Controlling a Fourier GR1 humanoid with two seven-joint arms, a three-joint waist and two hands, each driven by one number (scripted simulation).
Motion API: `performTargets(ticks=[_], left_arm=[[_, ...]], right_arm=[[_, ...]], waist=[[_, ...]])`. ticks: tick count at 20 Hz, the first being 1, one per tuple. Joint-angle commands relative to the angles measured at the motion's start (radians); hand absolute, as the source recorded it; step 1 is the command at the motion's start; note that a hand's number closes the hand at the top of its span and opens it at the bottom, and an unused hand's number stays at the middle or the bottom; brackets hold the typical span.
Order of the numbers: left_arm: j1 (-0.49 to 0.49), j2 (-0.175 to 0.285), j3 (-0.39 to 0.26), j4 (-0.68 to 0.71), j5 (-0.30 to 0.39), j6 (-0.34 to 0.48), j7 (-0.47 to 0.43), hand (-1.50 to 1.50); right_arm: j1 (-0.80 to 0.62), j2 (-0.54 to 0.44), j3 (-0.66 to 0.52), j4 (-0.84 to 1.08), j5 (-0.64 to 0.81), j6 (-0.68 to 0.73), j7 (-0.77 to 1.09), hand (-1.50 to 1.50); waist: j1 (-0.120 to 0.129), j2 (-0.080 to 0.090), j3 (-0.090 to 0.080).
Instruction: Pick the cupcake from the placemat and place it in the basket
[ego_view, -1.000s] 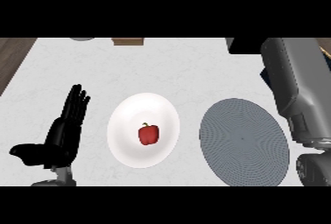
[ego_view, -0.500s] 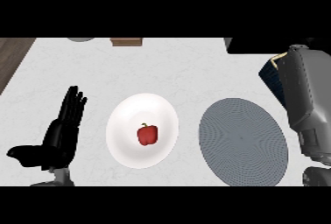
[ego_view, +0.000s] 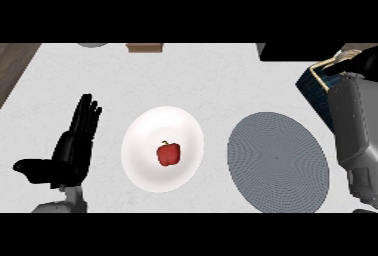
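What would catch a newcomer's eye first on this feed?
The red pepper sits at the middle of the white plate, centre of the counter. Right of it lies the grey round placemat, with no cupcake showing on it. The left hand rests open at the left, and the right forearm runs up the right edge toward the basket.

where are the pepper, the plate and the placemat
pepper (ego_view: 168, 153): head view, middle of its red body.
plate (ego_view: 150, 134): head view, bare white part up and left of the pepper.
placemat (ego_view: 277, 160): head view, centre of the grey round mat.
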Motion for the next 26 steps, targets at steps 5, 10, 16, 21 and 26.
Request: performTargets(ticks=[5,10,16,21,26], left_arm=[[-0.024,0.003,0.004,-0.053,-0.002,0.016,0.070,0.00],[-0.020,-0.009,-0.004,0.006,-0.007,0.001,0.004,0.00],[0.000,-0.030,-0.019,0.022,-0.021,0.010,-0.031,0.00],[0.006,0.005,-0.001,-0.022,0.000,-0.019,0.032,0.00],[0.020,-0.005,0.009,-0.023,0.005,-0.010,-0.009,0.00]], right_arm=[[0.172,0.045,0.028,-0.213,-0.072,0.018,0.037,1.50],[0.111,0.008,-0.024,-0.057,-0.023,-0.119,0.114,1.50],[0.175,-0.015,-0.033,-0.002,-0.140,-0.127,-0.009,-1.50],[0.179,-0.047,-0.014,-0.047,-0.183,-0.166,-0.037,-1.50],[0.208,-0.039,0.023,-0.191,-0.147,-0.219,-0.067,-1.50]], waist=[[-0.009,-0.004,-0.001],[0.009,0.005,0.000],[0.009,0.004,0.000],[0.009,0.003,0.000],[0.003,0.000,0.000]])
